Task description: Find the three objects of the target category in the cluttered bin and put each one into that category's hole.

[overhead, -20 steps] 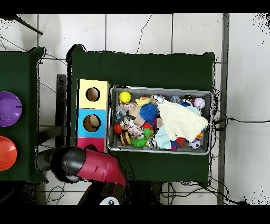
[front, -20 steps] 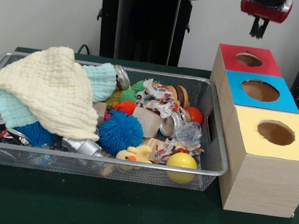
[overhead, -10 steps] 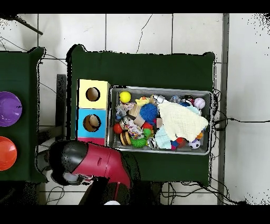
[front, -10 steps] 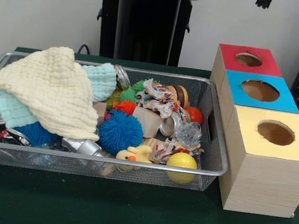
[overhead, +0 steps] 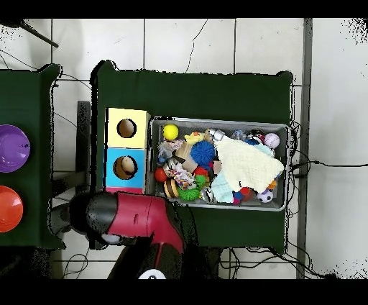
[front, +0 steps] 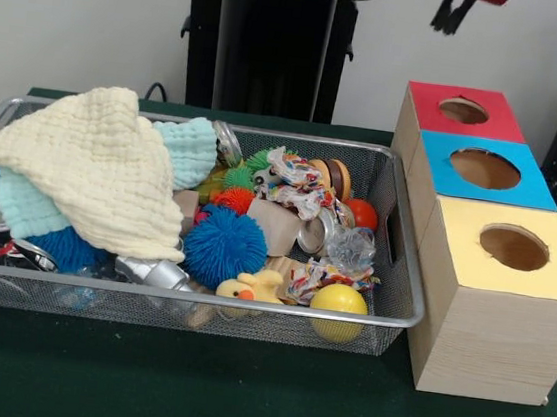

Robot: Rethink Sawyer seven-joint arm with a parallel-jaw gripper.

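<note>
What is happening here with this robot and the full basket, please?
A Sawyer arm is sorting small plush animals out of a cluttered wire bin into the hole of the red-topped box. Right now the gripper hangs high above the table, near that box, holding nothing visible. A yellow duck lies at the bin's front edge; a cream cloth covers much of the rest.

On your desk (front: 237,395) the bin (front: 386,321) sits left of the three boxes (front: 492,323) in the front view. Inside it, the cloth (front: 92,167) covers the left half; the duck (front: 249,288) lies at the near rim, just left of the ball (front: 338,309).
</note>
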